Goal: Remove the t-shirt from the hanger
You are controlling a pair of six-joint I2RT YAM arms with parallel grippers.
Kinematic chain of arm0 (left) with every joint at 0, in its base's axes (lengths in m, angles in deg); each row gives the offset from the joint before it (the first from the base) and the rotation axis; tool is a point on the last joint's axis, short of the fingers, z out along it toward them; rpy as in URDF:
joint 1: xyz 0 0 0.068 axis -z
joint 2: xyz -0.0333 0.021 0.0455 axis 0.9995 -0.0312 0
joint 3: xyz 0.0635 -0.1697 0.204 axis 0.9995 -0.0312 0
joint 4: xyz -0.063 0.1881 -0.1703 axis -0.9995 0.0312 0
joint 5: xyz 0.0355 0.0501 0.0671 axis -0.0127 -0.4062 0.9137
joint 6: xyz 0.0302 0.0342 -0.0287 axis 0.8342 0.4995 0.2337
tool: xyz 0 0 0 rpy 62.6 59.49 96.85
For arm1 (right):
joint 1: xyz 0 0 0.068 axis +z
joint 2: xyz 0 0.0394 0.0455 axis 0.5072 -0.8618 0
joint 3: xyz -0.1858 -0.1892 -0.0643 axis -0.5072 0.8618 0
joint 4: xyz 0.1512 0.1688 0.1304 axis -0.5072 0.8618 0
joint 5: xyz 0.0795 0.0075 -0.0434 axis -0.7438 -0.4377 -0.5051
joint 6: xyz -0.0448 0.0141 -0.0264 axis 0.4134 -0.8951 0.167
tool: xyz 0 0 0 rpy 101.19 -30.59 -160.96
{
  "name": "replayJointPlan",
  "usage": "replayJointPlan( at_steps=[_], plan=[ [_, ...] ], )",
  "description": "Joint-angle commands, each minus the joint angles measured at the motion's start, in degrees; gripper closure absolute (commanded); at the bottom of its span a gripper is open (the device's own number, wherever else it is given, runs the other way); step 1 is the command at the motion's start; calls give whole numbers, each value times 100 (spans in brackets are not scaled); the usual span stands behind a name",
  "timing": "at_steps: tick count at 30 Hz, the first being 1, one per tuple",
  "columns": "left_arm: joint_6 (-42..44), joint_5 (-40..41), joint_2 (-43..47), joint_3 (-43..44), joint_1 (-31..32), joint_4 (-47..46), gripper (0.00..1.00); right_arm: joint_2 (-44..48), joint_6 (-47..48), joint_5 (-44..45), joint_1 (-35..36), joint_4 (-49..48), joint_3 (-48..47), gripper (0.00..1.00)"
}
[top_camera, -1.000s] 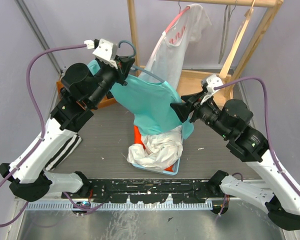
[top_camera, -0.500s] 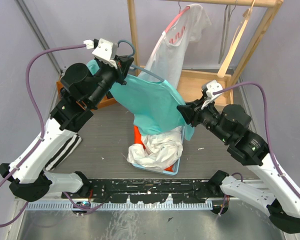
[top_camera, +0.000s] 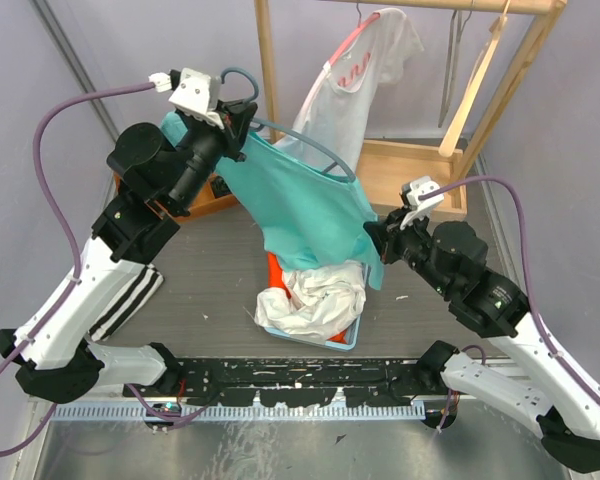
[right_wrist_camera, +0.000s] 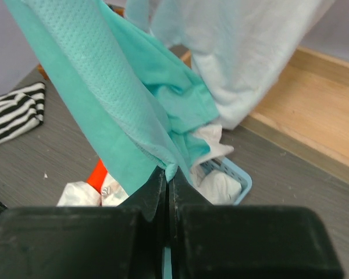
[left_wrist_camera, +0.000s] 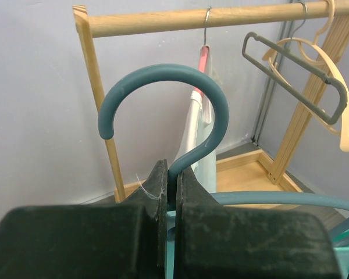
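Two claws: the left claw (left_wrist_camera: 173, 177) and the right claw (right_wrist_camera: 169, 177). Four hangers: one blue-grey hanger (left_wrist_camera: 186, 87), one pink hanger (left_wrist_camera: 203, 58), one grey hanger (left_wrist_camera: 249, 42) and one wooden hanger (left_wrist_camera: 346, 122). One wooden rack (top_camera: 267, 60) at twelve o'clock. One teal t-shirt (top_camera: 300, 200), one white shirt (top_camera: 350, 110), and one striped garment (top_camera: 130, 290) at nine o'clock on the tabletop (top_camera: 210, 270). One blue basket (top_camera: 350, 340), holding one orange piece (top_camera: 273, 270) and a white heap (top_camera: 315, 295) that cannot be counted.

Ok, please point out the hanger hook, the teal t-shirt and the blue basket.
hanger hook (left_wrist_camera: 163, 72), left wrist view, top of its curve
teal t-shirt (top_camera: 300, 200), top external view, middle of the cloth
blue basket (right_wrist_camera: 242, 179), right wrist view, its rim corner
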Motion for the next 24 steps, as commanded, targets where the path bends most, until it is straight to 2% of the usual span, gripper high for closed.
replayJointPlan(
  at_steps=[1,7,14,16,20,24],
  plan=[
    [47,388,84,255,-5,-481,100,206,-289,487,32,194,337,97],
    [36,373,47,254,-8,-512,100,425,-506,420,32,125,696,98],
    [-35,226,101,131,-1,-545,100,429,-511,393,31,115,690,97],
    [-73,92,156,74,-7,-547,100,432,-511,396,32,94,678,89],
    [-156,-471,343,-234,-2,-529,100,432,-494,469,32,72,615,65],
    [-286,-668,600,-749,0,-581,100,455,-437,698,31,111,475,54]
  ],
)
